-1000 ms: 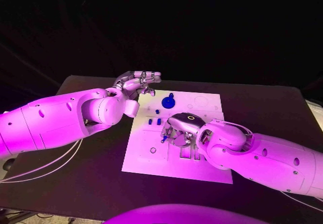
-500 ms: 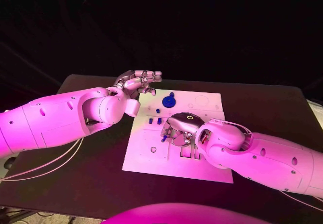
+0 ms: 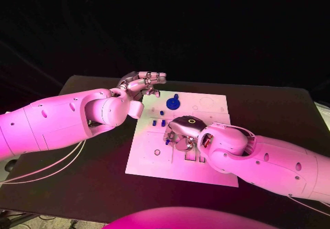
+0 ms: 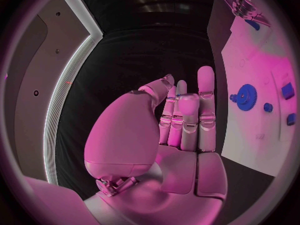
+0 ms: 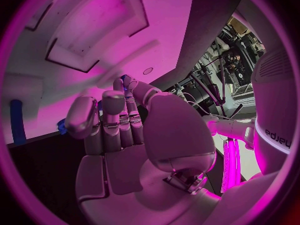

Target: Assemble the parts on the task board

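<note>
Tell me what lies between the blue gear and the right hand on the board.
In the head view, small blue parts sit on the task board between the blue gear and the right hand.

A dark tabletop (image 3: 275, 105) carries the scene, its far edge meeting a black backdrop (image 3: 206, 38) that rises behind it. Pale cables (image 3: 48, 169) loop over the tabletop's left edge near the front left corner. The tabletop's right edge runs back toward its far right corner.

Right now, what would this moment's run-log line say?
left hand: open, by task board corner | right hand: pinches small blue part over board | blue gear: on board
</note>
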`<action>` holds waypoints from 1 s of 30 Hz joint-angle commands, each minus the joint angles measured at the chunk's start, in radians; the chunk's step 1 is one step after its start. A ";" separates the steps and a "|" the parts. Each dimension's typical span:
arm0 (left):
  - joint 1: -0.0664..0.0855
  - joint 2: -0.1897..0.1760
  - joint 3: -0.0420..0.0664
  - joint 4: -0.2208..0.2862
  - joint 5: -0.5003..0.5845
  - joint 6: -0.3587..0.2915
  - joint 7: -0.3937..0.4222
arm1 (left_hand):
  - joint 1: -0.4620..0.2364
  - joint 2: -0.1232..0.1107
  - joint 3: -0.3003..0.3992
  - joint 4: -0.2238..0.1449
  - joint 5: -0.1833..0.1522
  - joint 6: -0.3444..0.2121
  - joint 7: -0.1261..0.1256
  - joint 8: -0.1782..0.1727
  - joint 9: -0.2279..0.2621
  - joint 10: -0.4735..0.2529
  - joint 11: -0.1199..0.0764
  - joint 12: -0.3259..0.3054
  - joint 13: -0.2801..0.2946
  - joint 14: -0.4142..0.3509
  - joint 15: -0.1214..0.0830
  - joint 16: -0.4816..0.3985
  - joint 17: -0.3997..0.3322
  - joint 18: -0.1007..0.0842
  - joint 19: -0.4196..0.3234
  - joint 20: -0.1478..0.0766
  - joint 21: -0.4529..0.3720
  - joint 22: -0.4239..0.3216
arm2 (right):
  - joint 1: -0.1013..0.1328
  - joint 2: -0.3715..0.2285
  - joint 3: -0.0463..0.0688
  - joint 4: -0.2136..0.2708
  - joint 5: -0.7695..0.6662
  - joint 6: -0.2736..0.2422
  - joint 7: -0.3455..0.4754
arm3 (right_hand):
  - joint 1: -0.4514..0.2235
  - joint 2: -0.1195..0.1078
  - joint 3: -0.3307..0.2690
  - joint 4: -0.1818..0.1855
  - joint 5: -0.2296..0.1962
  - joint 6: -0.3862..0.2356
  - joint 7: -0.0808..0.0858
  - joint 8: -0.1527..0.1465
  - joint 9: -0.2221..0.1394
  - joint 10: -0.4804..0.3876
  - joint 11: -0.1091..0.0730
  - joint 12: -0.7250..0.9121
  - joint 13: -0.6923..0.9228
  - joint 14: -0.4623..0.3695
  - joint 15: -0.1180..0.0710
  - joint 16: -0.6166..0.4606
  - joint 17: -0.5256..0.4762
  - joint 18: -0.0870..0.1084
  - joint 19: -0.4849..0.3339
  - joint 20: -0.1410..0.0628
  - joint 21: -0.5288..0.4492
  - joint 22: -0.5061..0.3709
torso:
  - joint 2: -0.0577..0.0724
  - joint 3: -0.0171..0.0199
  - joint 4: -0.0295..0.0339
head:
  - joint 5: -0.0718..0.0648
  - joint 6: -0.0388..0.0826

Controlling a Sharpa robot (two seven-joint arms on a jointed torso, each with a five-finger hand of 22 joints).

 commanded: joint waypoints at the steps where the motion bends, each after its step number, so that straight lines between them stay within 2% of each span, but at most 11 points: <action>1: 0.001 0.002 0.001 0.001 -0.003 0.021 -0.002 | -0.003 0.009 -0.007 0.001 -0.001 -0.008 0.000 0.001 -0.001 -0.008 -0.002 0.006 0.001 -0.005 0.000 -0.005 -0.002 0.011 -0.005 0.000 -0.004 -0.002 | -0.002 0.004 -0.003 0.002 -0.027 0.032 -0.015 | -0.008 -0.002 -0.002 0.005 0.003 0.004 0.003 0.001 0.001 -0.013 0.002 -0.007 -0.002 0.013 -0.001 -0.002 -0.006 -0.014 -0.008 0.004 -0.005 -0.009 | 0.000 -0.0004 -0.0003 | 0.000 0.000; 4: 0.001 0.001 0.001 0.002 -0.003 0.021 -0.004 | -0.003 0.009 -0.008 0.001 -0.002 -0.009 0.000 0.000 -0.002 -0.010 -0.001 0.006 0.001 -0.006 0.000 -0.005 -0.003 0.011 -0.005 0.000 -0.005 -0.002 | -0.003 0.006 -0.004 -0.001 -0.030 0.014 -0.032 | -0.028 -0.029 -0.017 0.012 0.003 -0.061 0.026 -0.022 -0.014 -0.052 0.021 -0.025 -0.006 -0.020 0.015 -0.076 -0.078 -0.002 -0.051 0.013 -0.049 -0.080 | 0.000 -0.0003 -0.0010 | 0.000 0.000; 7: 0.001 0.001 0.001 0.002 -0.003 0.019 -0.005 | -0.004 0.009 -0.012 0.000 -0.002 -0.014 0.002 -0.001 -0.002 -0.017 0.000 0.005 0.000 -0.007 0.001 -0.005 -0.005 0.011 -0.006 0.000 -0.009 -0.005 | -0.003 0.008 -0.005 -0.003 -0.030 -0.007 -0.052 | -0.062 -0.075 -0.052 0.021 0.007 -0.150 0.053 -0.024 -0.025 -0.104 0.045 -0.042 -0.008 -0.071 0.034 -0.177 -0.176 0.012 -0.106 0.026 -0.107 -0.170 | 0.000 0.0003 -0.0002 | -0.001 0.000; 10: 0.001 0.000 0.001 0.003 -0.004 0.017 -0.004 | -0.005 0.010 -0.016 0.000 -0.002 -0.020 0.003 -0.002 -0.003 -0.027 0.003 0.005 -0.001 -0.009 0.003 -0.005 -0.006 0.011 -0.007 0.002 -0.013 -0.007 | -0.003 0.007 -0.005 -0.003 -0.042 -0.044 -0.069 | -0.059 -0.089 -0.089 0.029 0.004 -0.203 0.057 -0.019 -0.019 -0.156 0.054 -0.038 -0.003 -0.117 0.046 -0.193 -0.194 0.030 -0.170 0.043 -0.171 -0.255 | 0.000 0.0003 0.0001 | -0.002 0.000; 14: 0.001 0.000 0.001 0.004 -0.004 0.018 -0.004 | -0.006 0.009 -0.020 -0.001 -0.002 -0.025 0.005 -0.004 -0.003 -0.035 0.005 0.005 -0.002 -0.011 0.005 -0.005 -0.008 0.011 -0.007 0.003 -0.015 -0.008 | -0.004 -0.005 -0.006 0.008 -0.049 -0.103 -0.081 | -0.044 -0.085 -0.114 0.035 0.010 -0.191 0.052 -0.011 -0.014 -0.166 0.051 -0.012 0.001 -0.130 0.045 -0.187 -0.204 0.036 -0.184 0.048 -0.187 -0.272 | -0.003 -0.0002 -0.0012 | -0.004 0.004; 18: 0.001 0.000 0.001 0.002 -0.004 0.017 -0.004 | -0.006 0.009 -0.020 -0.001 -0.002 -0.025 0.005 -0.004 -0.003 -0.035 0.005 0.005 -0.002 -0.011 0.005 -0.005 -0.008 0.011 -0.007 0.003 -0.015 -0.008 | -0.004 -0.035 -0.005 0.035 -0.041 -0.151 -0.065 | -0.034 -0.079 -0.128 0.042 0.015 -0.167 0.049 -0.003 -0.010 -0.158 0.048 0.017 0.004 -0.123 0.042 -0.177 -0.213 0.033 -0.169 0.047 -0.174 -0.252 | -0.002 0.0017 -0.0019 | -0.005 0.008; 22: 0.001 -0.004 0.001 0.001 -0.004 0.017 -0.006 | -0.006 0.009 -0.020 -0.001 -0.002 -0.025 0.005 -0.004 -0.003 -0.035 0.005 0.005 -0.002 -0.011 0.005 -0.005 -0.009 0.011 -0.007 0.003 -0.015 -0.008 | 0.000 -0.085 0.006 0.074 -0.016 -0.185 -0.041 | -0.022 -0.068 -0.125 0.047 0.031 -0.137 0.044 0.007 -0.007 -0.137 0.041 0.043 0.005 -0.104 0.035 -0.164 -0.220 0.022 -0.130 0.041 -0.135 -0.195 | -0.003 0.0030 -0.0025 | -0.011 0.014; 26: 0.000 -0.005 0.000 -0.003 -0.004 0.019 -0.007 | -0.006 0.009 -0.021 -0.001 -0.001 -0.025 0.005 -0.004 -0.003 -0.036 0.005 0.006 -0.002 -0.012 0.005 -0.006 -0.010 0.011 -0.007 0.003 -0.015 -0.008 | 0.022 -0.150 0.017 0.120 0.024 -0.173 -0.035 | -0.019 -0.067 -0.123 0.050 0.040 -0.125 0.040 0.009 -0.007 -0.125 0.036 0.055 0.003 -0.093 0.031 -0.157 -0.225 0.016 -0.107 0.037 -0.111 -0.160 | -0.006 0.0029 -0.0019 | -0.019 0.019; 29: 0.000 -0.006 0.000 -0.005 -0.004 0.020 -0.007 | -0.006 0.009 -0.021 -0.001 -0.001 -0.025 0.005 -0.004 -0.003 -0.036 0.005 0.006 -0.002 -0.012 0.005 -0.006 -0.010 0.011 -0.007 0.003 -0.015 -0.008 | 0.045 -0.195 0.021 0.142 0.058 -0.144 -0.040 | -0.023 -0.070 -0.126 0.053 0.042 -0.122 0.038 0.007 -0.008 -0.120 0.034 0.060 0.002 -0.090 0.029 -0.155 -0.228 0.015 -0.104 0.035 -0.107 -0.157 | -0.005 0.0027 -0.0048 | -0.023 0.024; 30: 0.000 -0.007 0.000 -0.006 -0.004 0.021 -0.006 | -0.006 0.010 -0.021 -0.001 -0.001 -0.025 0.005 -0.003 -0.003 -0.036 0.005 0.006 -0.002 -0.012 0.005 -0.006 -0.010 0.011 -0.007 0.003 -0.015 -0.008 | 0.059 -0.221 0.022 0.150 0.070 -0.127 -0.045 | -0.026 -0.074 -0.129 0.055 0.045 -0.121 0.037 0.006 -0.008 -0.119 0.033 0.061 0.001 -0.090 0.029 -0.155 -0.230 0.015 -0.104 0.035 -0.108 -0.158 | -0.006 0.0027 -0.0061 | -0.026 0.025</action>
